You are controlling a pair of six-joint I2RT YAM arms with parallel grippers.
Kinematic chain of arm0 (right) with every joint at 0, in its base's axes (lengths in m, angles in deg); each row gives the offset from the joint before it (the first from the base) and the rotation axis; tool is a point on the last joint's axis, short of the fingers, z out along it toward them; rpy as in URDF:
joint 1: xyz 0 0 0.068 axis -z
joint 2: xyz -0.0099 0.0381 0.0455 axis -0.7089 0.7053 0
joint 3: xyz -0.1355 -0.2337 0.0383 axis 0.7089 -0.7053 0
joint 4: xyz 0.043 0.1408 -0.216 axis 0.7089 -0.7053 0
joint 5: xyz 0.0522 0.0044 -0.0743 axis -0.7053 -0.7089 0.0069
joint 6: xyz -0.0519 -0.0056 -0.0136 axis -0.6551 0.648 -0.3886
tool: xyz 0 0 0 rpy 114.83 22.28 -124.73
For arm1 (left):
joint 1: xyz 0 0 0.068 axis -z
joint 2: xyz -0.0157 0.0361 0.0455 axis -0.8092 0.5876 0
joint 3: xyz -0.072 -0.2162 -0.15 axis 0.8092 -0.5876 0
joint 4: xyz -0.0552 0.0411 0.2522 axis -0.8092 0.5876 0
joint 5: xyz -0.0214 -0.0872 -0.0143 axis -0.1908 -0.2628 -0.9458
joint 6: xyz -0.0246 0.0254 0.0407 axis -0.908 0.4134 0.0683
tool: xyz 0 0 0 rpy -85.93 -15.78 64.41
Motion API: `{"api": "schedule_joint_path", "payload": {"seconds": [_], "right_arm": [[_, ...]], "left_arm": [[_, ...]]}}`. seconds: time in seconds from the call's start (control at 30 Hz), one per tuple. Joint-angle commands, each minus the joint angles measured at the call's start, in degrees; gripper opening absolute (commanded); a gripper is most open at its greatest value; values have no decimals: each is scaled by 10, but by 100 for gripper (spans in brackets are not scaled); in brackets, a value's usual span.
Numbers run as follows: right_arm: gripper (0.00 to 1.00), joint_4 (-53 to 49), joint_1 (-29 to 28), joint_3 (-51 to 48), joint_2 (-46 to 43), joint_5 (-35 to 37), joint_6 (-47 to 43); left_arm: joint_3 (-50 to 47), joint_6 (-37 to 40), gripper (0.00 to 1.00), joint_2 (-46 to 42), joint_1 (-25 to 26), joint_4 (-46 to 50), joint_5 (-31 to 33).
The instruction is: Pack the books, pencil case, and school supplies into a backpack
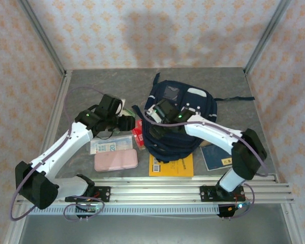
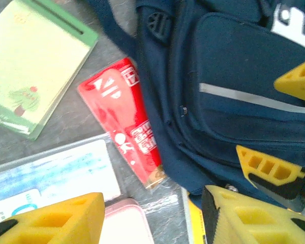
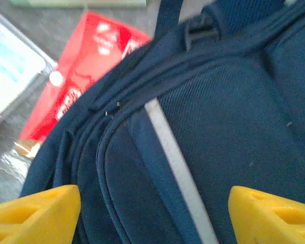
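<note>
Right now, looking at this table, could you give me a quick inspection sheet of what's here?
Surface: grey table, aluminium rail along its near edge.
Job's things: navy backpack mid-table, its near edge over an orange-yellow book; navy book to its right; pink pencil case, pale blue packet, red packet and green-edged packet to its left.
Clutter: nothing seen.
Grippers: left gripper open above the packets; right gripper open over the backpack.
Cables: purple cable looping along each arm.
Surroundings: patterned walls, metal frame posts.
</note>
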Motion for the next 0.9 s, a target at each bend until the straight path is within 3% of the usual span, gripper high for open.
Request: {"api": "schedule_joint_path", "payload": {"seconds": [0.0,0.2,0.4,0.47,0.57,0.67,0.87], "right_arm": [[80,-39,-24,20,16,87,-4],[78,-17,-35,37,70,200,-5],[68,3,-35,34,110,224,-9],[57,3,-35,36,122,216,-10],[23,8,-35,39,117,218,-13],[2,33,-35,24,69,207,-35],[0,21,-13,31,-18,123,-60]], "left_arm": [[-20,-6,54,-3,-4,-15,-13],[-27,-4,54,5,-7,-30,-21],[-33,4,54,0,-11,-32,-20],[-38,7,54,-2,-11,-38,-25],[-42,16,54,-7,-10,-43,-36],[-35,29,53,-14,-10,-44,-51],[6,76,53,-6,29,-23,-35]]}}
